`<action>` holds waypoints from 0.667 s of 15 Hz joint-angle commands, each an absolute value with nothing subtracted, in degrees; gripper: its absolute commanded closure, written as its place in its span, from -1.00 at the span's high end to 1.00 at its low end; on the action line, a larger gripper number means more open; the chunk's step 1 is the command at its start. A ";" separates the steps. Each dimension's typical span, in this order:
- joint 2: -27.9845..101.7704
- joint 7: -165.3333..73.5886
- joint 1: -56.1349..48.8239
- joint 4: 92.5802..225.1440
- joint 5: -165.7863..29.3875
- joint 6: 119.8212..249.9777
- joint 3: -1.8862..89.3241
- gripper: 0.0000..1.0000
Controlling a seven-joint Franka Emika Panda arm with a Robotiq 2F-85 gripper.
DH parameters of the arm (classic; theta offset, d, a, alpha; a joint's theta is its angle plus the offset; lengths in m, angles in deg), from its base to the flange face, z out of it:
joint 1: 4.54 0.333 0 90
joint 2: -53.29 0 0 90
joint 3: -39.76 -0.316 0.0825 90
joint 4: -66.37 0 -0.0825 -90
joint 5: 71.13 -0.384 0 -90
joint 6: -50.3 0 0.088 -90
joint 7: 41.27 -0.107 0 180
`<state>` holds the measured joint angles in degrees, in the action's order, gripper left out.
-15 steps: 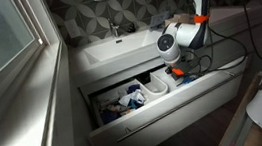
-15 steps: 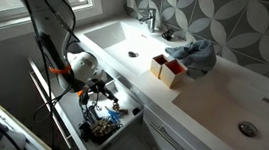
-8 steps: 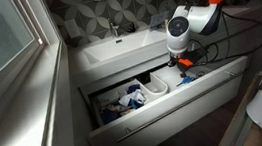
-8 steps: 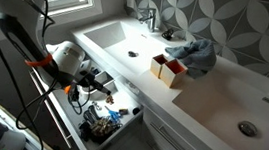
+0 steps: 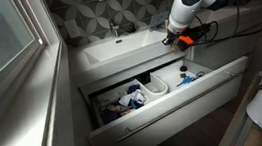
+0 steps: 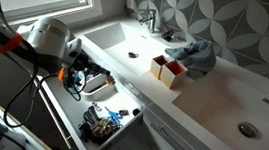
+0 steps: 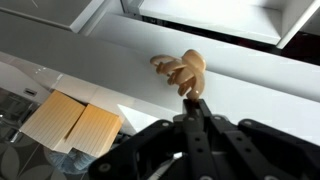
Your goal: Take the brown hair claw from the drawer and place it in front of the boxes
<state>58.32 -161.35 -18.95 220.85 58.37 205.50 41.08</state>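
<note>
Brown hair claw [image 7: 183,70], one, pinched by gripper [image 7: 192,98]; two boxes [image 7: 56,115] visible.

Gripper [image 5: 180,40] lifted from drawer [image 5: 175,106] to counter [image 6: 212,98] level, brown hair claw [image 7: 183,71] with it

Your hand [image 6: 75,76] hangs above the open drawer [image 6: 60,117], close to the counter's [image 6: 212,98] front edge. Its fingers are too dark and small to read from here. On the counter, two boxes [image 6: 168,71] stand side by side beside the sink basin [image 6: 123,42], with a blue cloth [image 6: 193,54] bunched just behind them. Clutter fills one drawer compartment.
</note>
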 commanded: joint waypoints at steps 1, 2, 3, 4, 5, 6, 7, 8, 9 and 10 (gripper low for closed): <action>69.04 -162.70 -19.46 222.46 61.61 208.41 42.15 -0.97; 70.61 -163.12 -19.36 221.90 62.46 208.92 42.52 -0.97; 65.41 -161.51 -18.98 220.79 59.66 206.87 41.71 -0.89; 67.34 -161.54 -18.98 220.78 60.08 207.43 41.99 -0.89; 68.63 -161.54 -19.01 220.83 60.27 207.82 42.19 -0.89; 69.31 -161.54 -19.02 220.91 60.35 207.95 42.29 -0.89; 69.50 -161.54 -19.02 220.97 60.38 207.96 42.30 -0.89; 69.46 -161.54 -19.02 221.01 60.39 207.96 42.30 -0.89; 69.43 -161.54 -19.02 221.05 60.41 207.96 42.30 -0.89; 69.43 -161.54 -19.02 221.09 60.41 207.96 42.30 -0.89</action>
<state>69.43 -161.54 -19.02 221.09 60.41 207.96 42.30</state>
